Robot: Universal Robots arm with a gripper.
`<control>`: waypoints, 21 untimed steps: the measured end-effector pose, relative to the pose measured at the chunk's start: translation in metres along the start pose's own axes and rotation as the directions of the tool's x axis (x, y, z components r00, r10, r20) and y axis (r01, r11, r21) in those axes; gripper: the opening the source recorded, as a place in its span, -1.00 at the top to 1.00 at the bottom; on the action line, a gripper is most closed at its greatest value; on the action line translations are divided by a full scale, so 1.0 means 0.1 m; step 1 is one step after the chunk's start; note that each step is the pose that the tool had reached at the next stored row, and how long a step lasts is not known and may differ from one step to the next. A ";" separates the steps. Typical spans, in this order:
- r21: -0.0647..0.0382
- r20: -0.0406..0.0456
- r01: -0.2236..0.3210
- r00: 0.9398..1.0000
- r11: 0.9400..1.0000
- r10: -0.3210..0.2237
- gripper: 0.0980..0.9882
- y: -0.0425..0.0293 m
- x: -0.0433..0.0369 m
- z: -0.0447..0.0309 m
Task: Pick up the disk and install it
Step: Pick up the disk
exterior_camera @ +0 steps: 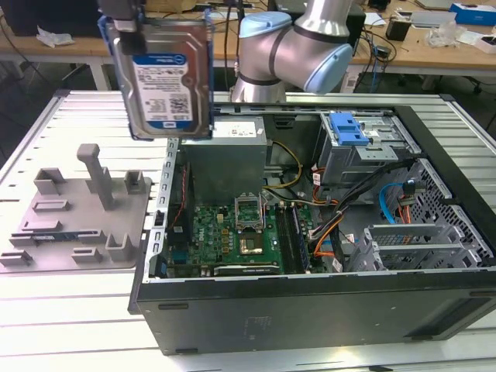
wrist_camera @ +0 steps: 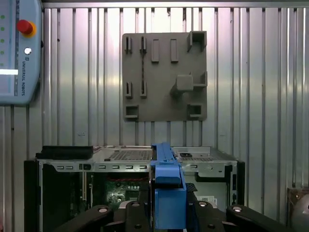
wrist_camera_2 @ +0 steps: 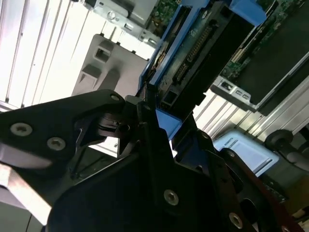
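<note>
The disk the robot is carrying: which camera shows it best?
The exterior view: the disk is held upright, its labelled face and blue side rails plain. The second wrist view shows its connector end; the first wrist view shows it edge-on, mostly a blue rail.

- Logged disk (exterior_camera: pixel 164 77) as silver metal, label white and blue, side rails blue.
- Noted gripper (wrist_camera_2: pixel 152 113) black with silver screws.
- Marked fixture plate (exterior_camera: pixel 77 209) plain matte grey.
- Found table (exterior_camera: pixel 46 310) silvery, ribbed in parallel stripes.
- Recorded computer case (exterior_camera: pixel 310 310) black outside, motherboard (exterior_camera: pixel 225 232) green, latch (exterior_camera: pixel 346 128) blue.
- Saw arm (exterior_camera: pixel 310 46) silver with pale blue caps.
- Spotted cables (exterior_camera: pixel 329 229) orange, yellow and blue inside case.
</note>
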State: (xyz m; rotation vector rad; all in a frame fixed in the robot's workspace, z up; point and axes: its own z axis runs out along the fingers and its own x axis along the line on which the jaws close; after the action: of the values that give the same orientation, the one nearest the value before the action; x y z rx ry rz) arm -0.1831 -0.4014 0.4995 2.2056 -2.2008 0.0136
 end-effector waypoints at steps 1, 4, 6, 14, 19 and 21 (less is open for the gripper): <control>0.000 0.000 0.000 1.000 1.000 0.000 0.40 -0.043 0.016 0.000; 0.000 0.000 0.000 1.000 1.000 0.000 0.40 -0.208 0.086 0.000; 0.000 0.000 0.000 1.000 1.000 0.000 0.40 -0.390 0.176 -0.001; 0.000 0.000 0.000 1.000 1.000 0.000 0.40 -0.777 0.374 0.000; 0.000 0.000 0.000 1.000 1.000 0.000 0.40 -1.071 0.522 0.000; 0.000 0.000 0.000 1.000 1.000 0.000 0.40 -1.186 0.579 0.000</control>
State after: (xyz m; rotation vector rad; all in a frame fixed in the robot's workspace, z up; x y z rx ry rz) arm -0.0644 -0.4591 0.4995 2.2054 -2.2010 0.0135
